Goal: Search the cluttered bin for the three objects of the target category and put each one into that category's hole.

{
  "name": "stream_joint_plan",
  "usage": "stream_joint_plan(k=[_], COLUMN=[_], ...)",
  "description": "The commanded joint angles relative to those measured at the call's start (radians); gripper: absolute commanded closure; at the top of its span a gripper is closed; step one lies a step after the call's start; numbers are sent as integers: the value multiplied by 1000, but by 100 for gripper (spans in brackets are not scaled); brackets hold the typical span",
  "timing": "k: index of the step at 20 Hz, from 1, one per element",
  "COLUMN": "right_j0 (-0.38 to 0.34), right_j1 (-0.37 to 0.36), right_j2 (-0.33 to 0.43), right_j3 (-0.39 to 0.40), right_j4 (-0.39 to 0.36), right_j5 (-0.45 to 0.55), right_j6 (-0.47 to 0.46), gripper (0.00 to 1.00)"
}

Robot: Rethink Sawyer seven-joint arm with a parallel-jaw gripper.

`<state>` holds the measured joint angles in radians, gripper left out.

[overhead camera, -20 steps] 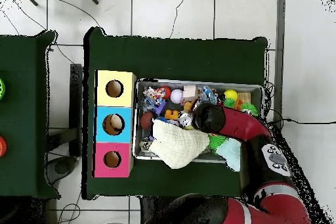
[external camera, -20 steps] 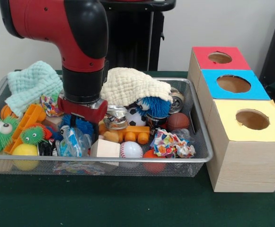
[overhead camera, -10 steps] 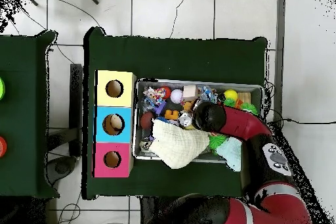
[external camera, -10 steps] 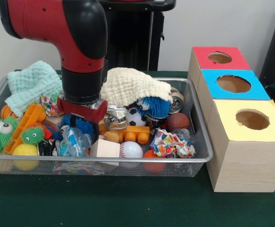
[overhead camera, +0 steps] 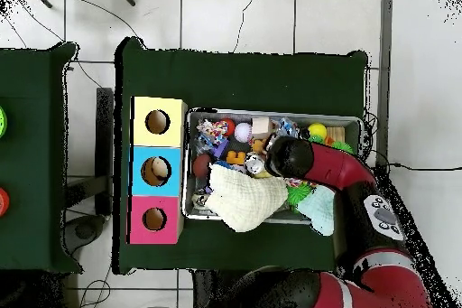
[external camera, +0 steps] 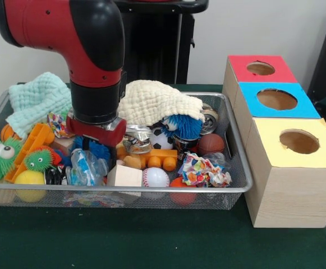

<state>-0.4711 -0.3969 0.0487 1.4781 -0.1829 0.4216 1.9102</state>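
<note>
The clear bottle with the blue-and-white label (external camera: pixel 87 167) lies in the bin (external camera: pixel 238 188) near the table's front-left edge. We see the arm (external camera: pixel 95 84) has drifted slightly left over the last second, staying low just behind it. The gripper is open. To the right, the blue-topped box's hole (external camera: pixel 276 99) waits; no grasp seems made yet.

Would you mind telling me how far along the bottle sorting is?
Possibly one done: something pale shows in the blue box's hole. In hand: the arm hangs over the labelled bottle in the bin, gripper open. Left: that bottle, at least.
</note>
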Motion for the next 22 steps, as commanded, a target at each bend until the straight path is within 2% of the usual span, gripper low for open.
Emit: stream_joint_plan(k=[1, 8, 11, 12, 16, 18, 22], right_j0=[-24, -37, -49, -62, -64, -36, -38], right_j1=[18, 21, 23, 22, 21, 10, 2], right_j2=[111, 125, 144, 160, 161, 128, 120], right_j3=[-88, -73, -71, -62, -57, -66, -11], right_j4=[-12, -33, -63, -69, -69, -93, -98], right_j5=[50, -13, -46, -56, -64, -73, -121], right_j6=[-39, -33, -66, -66, -48, -37, 4], gripper=[0, 0, 0, 100, 100, 100, 100])
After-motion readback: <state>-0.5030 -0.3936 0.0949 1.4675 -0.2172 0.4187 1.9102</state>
